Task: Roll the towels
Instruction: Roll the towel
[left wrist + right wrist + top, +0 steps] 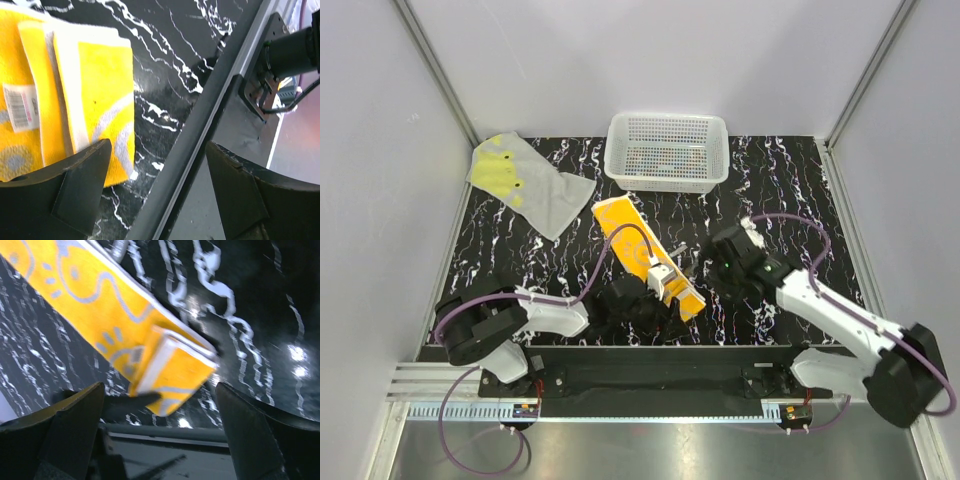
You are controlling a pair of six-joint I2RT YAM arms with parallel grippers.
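The orange towel (pixel 638 250) lies diagonally in the middle of the black marbled table, its near end folded over into a thick layered flap (pixel 95 85). My left gripper (pixel 675 292) hovers at that folded end, open; one of its fingers (pixel 75 185) overlaps the towel's near corner, the other stands over the front rail. From the right, my right gripper (pixel 700 266) faces the same flap (pixel 175 370) and is open wide with nothing between its fingers (pixel 70 425). The grey towel (pixel 525 182) with yellow-green blotches lies spread flat at the back left.
A white perforated basket (pixel 667 150) stands at the back centre. The table's dark front rail (pixel 200 135) runs just beside the folded end. White walls with metal posts close in the left, back and right sides.
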